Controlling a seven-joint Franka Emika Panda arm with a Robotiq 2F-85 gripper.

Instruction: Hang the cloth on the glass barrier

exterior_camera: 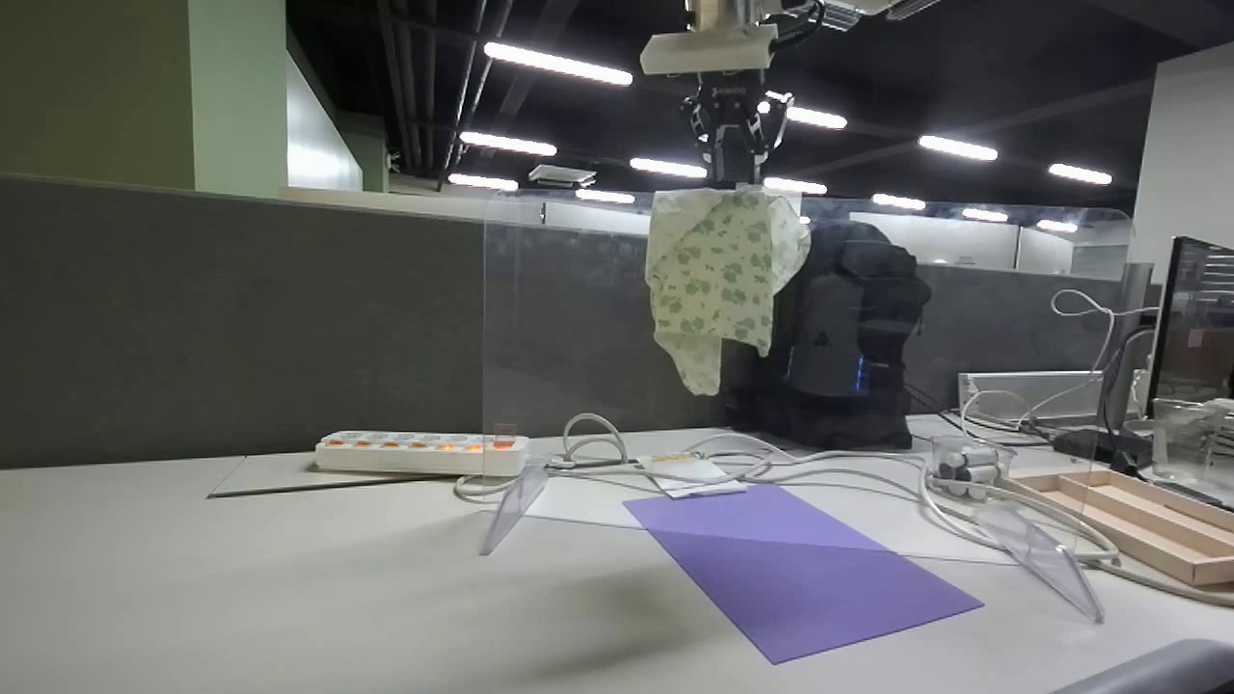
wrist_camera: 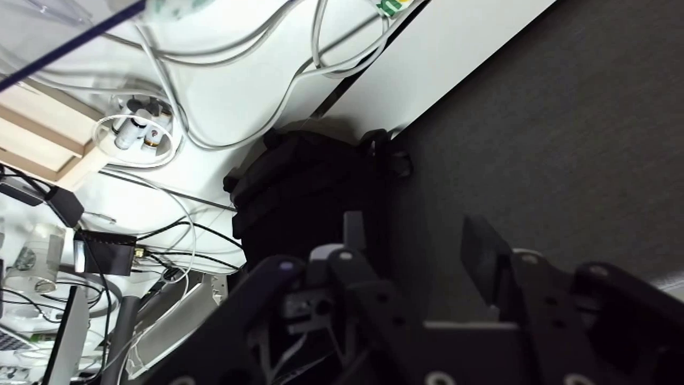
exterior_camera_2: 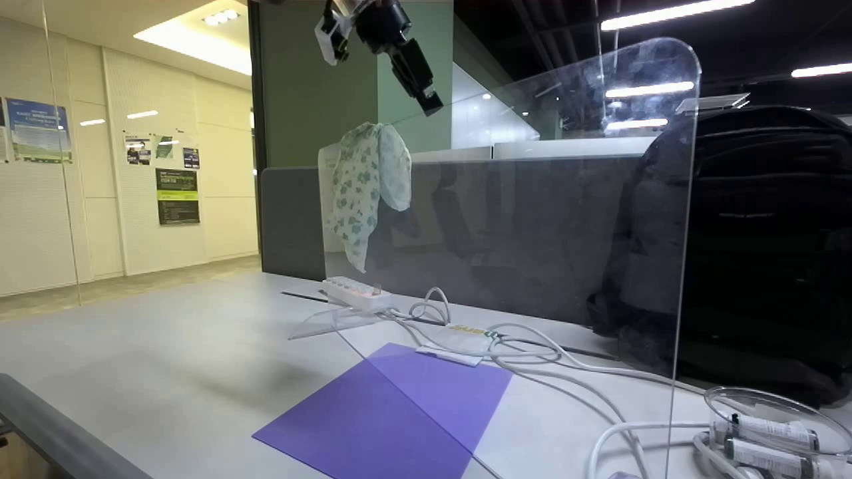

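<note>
The cloth (exterior_camera: pixel 718 270) is white with a green leaf print. It hangs draped over the top edge of the clear glass barrier (exterior_camera: pixel 569 318). In an exterior view the cloth (exterior_camera_2: pixel 359 183) hangs down on both sides of the barrier (exterior_camera_2: pixel 532 226). My gripper (exterior_camera: pixel 735 175) is above the barrier's top edge, and in an exterior view its fingertips (exterior_camera_2: pixel 431 105) are apart from the cloth. In the wrist view my gripper (wrist_camera: pixel 411 227) is open with nothing between its fingers. A blurred bit of the cloth (wrist_camera: pixel 179 7) shows at the top edge there, beside the barrier's edge (wrist_camera: pixel 75 45).
A black backpack (exterior_camera: pixel 848 337) stands behind the barrier against the grey partition (exterior_camera: pixel 241 318). A purple sheet (exterior_camera: pixel 800 569) lies under the barrier. A power strip (exterior_camera: pixel 419 453), white cables (exterior_camera: pixel 848 463), a clear cup (exterior_camera_2: pixel 775 426) and a wooden tray (exterior_camera: pixel 1147 525) are on the table.
</note>
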